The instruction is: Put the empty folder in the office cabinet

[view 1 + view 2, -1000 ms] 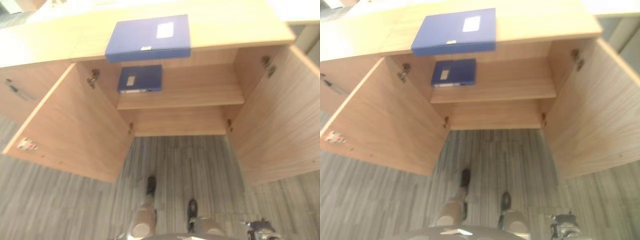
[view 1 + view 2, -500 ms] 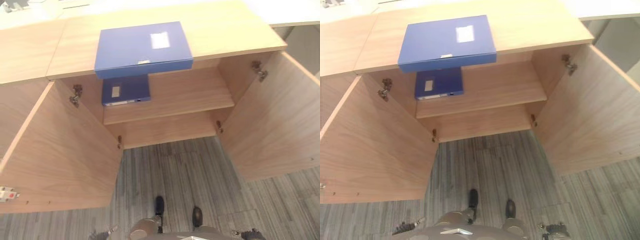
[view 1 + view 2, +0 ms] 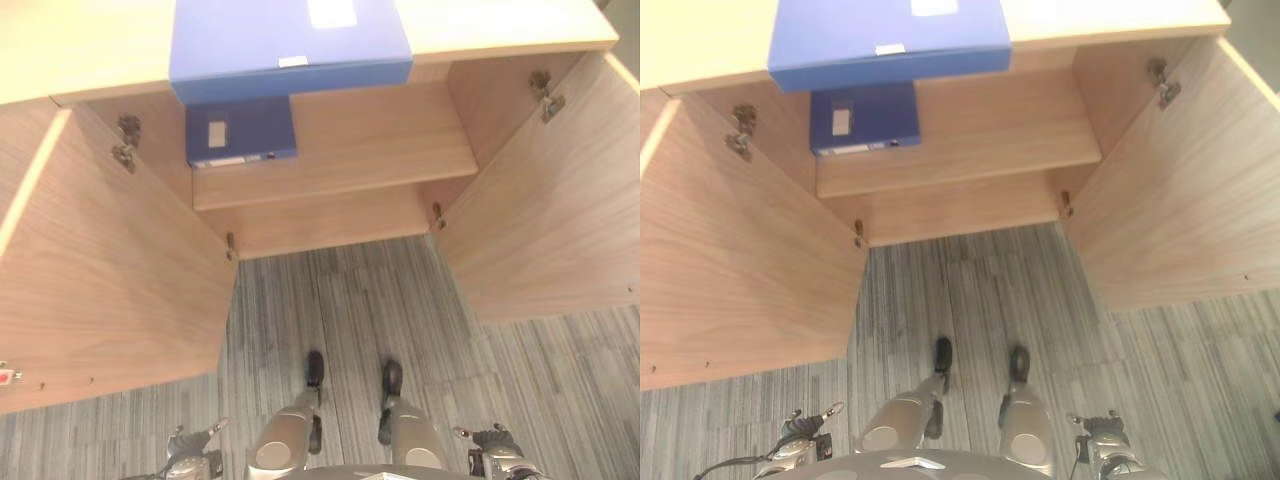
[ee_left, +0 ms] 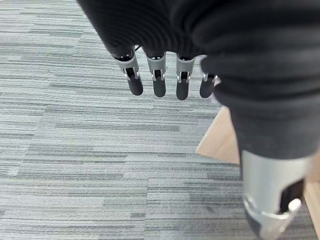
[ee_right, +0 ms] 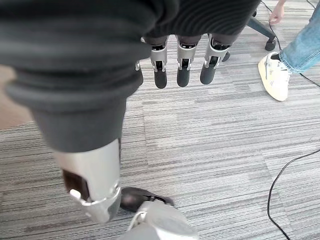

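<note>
Both hands hang empty, folder waiting on the cabinet top

Fingers of the left hand (image 4: 159,80) and right hand (image 5: 182,65) hang straight and relaxed over the carpet, holding nothing. The view has dipped since a moment ago, so the blue folder (image 3: 285,45) now sits at the upper edge, above a second folder (image 3: 240,130) on the shelf (image 3: 380,150) between open doors (image 3: 100,270); reaching comes next
</note>
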Controlling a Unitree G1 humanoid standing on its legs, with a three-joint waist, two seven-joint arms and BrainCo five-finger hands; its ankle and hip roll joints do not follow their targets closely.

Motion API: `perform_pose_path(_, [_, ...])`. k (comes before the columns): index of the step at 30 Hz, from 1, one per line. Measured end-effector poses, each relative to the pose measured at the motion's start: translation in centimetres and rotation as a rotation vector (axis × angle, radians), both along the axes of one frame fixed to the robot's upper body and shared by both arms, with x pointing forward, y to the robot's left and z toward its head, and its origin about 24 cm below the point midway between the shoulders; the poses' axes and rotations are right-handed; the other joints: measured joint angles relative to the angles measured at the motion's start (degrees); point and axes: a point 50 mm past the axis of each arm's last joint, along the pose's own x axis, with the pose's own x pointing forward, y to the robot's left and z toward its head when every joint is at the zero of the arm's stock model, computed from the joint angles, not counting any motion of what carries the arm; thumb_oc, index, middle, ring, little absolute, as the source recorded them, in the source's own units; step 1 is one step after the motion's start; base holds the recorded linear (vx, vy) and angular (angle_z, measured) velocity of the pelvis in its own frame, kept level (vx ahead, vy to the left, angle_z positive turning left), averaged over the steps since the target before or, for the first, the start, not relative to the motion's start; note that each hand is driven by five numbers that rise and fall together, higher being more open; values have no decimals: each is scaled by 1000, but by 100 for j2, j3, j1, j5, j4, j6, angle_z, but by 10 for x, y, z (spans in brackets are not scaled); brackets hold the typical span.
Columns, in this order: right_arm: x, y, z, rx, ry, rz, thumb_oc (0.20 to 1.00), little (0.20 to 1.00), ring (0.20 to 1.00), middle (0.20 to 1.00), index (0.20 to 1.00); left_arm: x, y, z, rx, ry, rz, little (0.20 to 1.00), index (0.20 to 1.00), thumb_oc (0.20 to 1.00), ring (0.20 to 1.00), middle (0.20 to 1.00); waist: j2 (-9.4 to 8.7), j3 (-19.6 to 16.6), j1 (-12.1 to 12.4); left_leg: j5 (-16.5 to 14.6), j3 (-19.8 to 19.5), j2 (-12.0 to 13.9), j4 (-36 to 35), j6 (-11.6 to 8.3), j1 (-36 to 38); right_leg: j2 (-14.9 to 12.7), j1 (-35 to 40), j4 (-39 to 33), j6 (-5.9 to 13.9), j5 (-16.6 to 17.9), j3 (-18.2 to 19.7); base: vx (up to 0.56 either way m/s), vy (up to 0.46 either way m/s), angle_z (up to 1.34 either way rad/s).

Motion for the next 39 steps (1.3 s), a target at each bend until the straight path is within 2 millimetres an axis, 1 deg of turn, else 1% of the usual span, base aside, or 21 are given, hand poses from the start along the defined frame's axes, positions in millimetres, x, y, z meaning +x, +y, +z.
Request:
perform_pose_path(1, [-3, 1, -1, -1, 5, -3, 1000, 1000, 1000, 1000, 1000, 3, 0, 1, 1, -9, -1, 1000, 1000, 1000, 1000, 1000, -47, 51, -94, 53, -97, 6, -12, -76, 3, 17, 79, -369, 83, 145, -46, 67, -124, 60])
perform_pose_path(2, [-8, 2, -2, 1, 16, -8, 1000, 1000, 1000, 1000, 1000, 4, 0, 1, 1, -14, -2, 1000, 1000, 1000, 1000, 1000, -156, 57, -150, 82, -146, -62, -29, -123, 54, -43, 211, -503, 96, 194, -100, 57, -142, 76])
perform_pose_path(3, [-12, 2, -4, 0, 29, -12, 1000, 1000, 1000, 1000, 1000, 5, -2, 2, 1, -27, -4, 1000, 1000, 1000, 1000, 1000, -211, 85, -152, 56, -236, -48, -61, -166, 128, -49, 287, -517, -23, 506, -177, 21, -53, 53])
perform_pose_path(4, [-11, 2, -3, -1, 26, -12, 1000, 1000, 1000, 1000, 1000, 4, -3, 1, -1, -28, -3, 1000, 1000, 1000, 1000, 1000, -222, 87, -144, 7, -237, 24, -61, -228, 129, 20, 292, -538, -3, 534, -198, 43, -209, 30])
perform_pose_path(6, [-1, -1, 0, -14, -7, -4, 1000, 1000, 1000, 1000, 1000, -2, -4, -1, -5, -10, 7, 1000, 1000, 1000, 1000, 1000, -253, 99, -83, -120, -247, 300, -53, -480, 29, 274, 296, -630, -1, 553, -285, 37, -176, 5])
perform_pose_path(8, [-1, -5, 1, -31, -6, 9, 1000, 1000, 1000, 1000, 1000, -5, -5, -2, -8, -4, 7, 1000, 1000, 1000, 1000, 1000, -277, 81, -106, -173, -268, 421, -34, -608, 13, 357, 298, -640, -16, 557, -484, 53, -92, 17])
perform_pose_path(11, [4, -14, 5, -51, -33, -5, 1000, 1000, 1000, 1000, 1000, -6, -8, -3, -16, -2, 7, 1000, 1000, 1000, 1000, 1000, -281, 79, -96, -220, -277, 506, -7, -657, 7, 447, 290, -636, -33, 566, -483, 34, -81, 7])
perform_pose_path(14, [10, -18, 9, -61, -71, -14, 1000, 1000, 1000, 1000, 1000, -9, -9, -4, -20, 3, 9, 1000, 1000, 1000, 1000, 1000, -275, 25, -99, -138, -258, 520, -9, -773, 34, 463, 306, -624, -184, 677, -485, 21, -29, -6])
perform_pose_path(17, [8, -12, 7, -47, -66, -16, 1000, 1000, 1000, 1000, 1000, -8, -10, -3, -23, -3, 8, 1000, 1000, 1000, 1000, 1000, -276, -70, -95, -108, -247, 467, -6, -753, 151, 411, 431, -620, -343, 807, -470, 31, -17, 9])
perform_pose_path(21, [8, -11, 6, -43, -70, -14, 1000, 1000, 1000, 1000, 1000, -10, -12, -4, -27, -1, 9, 1000, 1000, 1000, 1000, 1000, -209, -269, -77, -137, -242, 408, -2, -664, 241, 363, 521, -616, -433, 819, -466, 4, 1, 2])
perform_pose_path(24, [8, -8, 6, -37, -69, -13, 1000, 1000, 1000, 1000, 1000, -8, -13, -3, -27, -10, 5, 1000, 1000, 1000, 1000, 1000, -192, -281, -81, -152, -222, 394, 0, -644, 363, 350, 637, -615, -470, 848, -467, 0, 0, 0])
perform_pose_path(26, [8, -8, 6, -38, -71, -13, 1000, 1000, 1000, 1000, 1000, 11, -15, 5, -12, -84, -24, 1000, 1000, 1000, 1000, 1000, -193, -282, -89, -161, -222, 383, -1, -638, 384, 338, 657, -616, -473, 843, -467, 0, 0, 0])
perform_pose_path(28, [8, -8, 6, -39, -74, -12, 1000, 1000, 1000, 1000, 1000, 36, -19, 21, 30, -206, -126, 1000, 1000, 1000, 1000, 1000, -196, -283, -87, -164, -218, 374, -3, -644, 381, 331, 653, -616, -445, 823, -454, 0, 0, 0])
perform_pose_path(29, [9, -8, 7, -43, -87, -13, 1000, 1000, 1000, 1000, 1000, 54, -20, 40, 67, -317, -192, 1000, 1000, 1000, 1000, 1000, -209, -285, -90, -192, -212, 370, -7, -687, 366, 329, 635, -616, -436, 814, -432, -25, -4, -3])
perform_pose_path(30, [10, -8, 7, -44, -95, -11, 1000, 1000, 1000, 1000, 1000, 64, -20, 51, 95, -380, -238, 1000, 1000, 1000, 1000, 1000, -212, -288, -92, -188, -212, 370, -7, -699, 359, 329, 626, -616, -431, 819, -429, -27, -5, -7])
perform_pose_path(32, [14, -7, 9, -49, -121, -11, 1000, 1000, 1000, 1000, 1000, 102, -15, 94, 232, -592, -342, 1000, 1000, 1000, 1000, 1000, -232, -317, -110, -188, -172, 375, -23, -703, 338, 328, 582, -617, -398, 841, -395, -18, 0, -10])
perform_pose_path(34, [14, -7, 9, -56, -127, -13, 1000, 1000, 1000, 1000, 1000, 121, -9, 117, 345, -668, -381, 1000, 1000, 1000, 1000, 1000, -242, -325, -144, -186, -124, 377, -27, -706, 340, 330, 554, -621, -382, 852, -341, -3, -3, -16])
perform_pose_path(35, [14, -8, 9, -58, -129, -13, 1000, 1000, 1000, 1000, 1000, 135, 1, 137, 466, -734, -403, 1000, 1000, 1000, 1000, 1000, -250, -335, -137, -184, -82, 384, -58, -709, 325, 330, 506, -623, -384, 850, -314, 3, -6, -22])
perform_pose_path(36, [12, -8, 9, -59, -125, -14, 1000, 1000, 1000, 1000, 1000, 139, 3, 143, 514, -747, -416, 1000, 1000, 1000, 1000, 1000, -250, -335, -138, -181, -72, 384, -57, -711, 325, 328, 499, -627, -381, 853, -310, 9, -10, -14])
perform_pose_path(38, [0, -8, 5, -59, -99, -22, 1000, 1000, 1000, 1000, 1000, 154, 12, 187, 753, -882, -456, 1000, 1000, 1000, 1000, 1000, -277, -351, -168, -167, -77, 392, -58, -729, 319, 335, 505, -617, -367, 866, -319, 0, 0, 0])
perform_pose_path(39, [-3, -9, 5, -60, -91, -24, 1000, 1000, 1000, 1000, 1000, 155, 12, 196, 801, -919, -450, 1000, 1000, 1000, 1000, 1000, -282, -361, -168, -168, -74, 392, -58, -729, 326, 335, 507, -619, -346, 880, -315, 33, -14, -1])
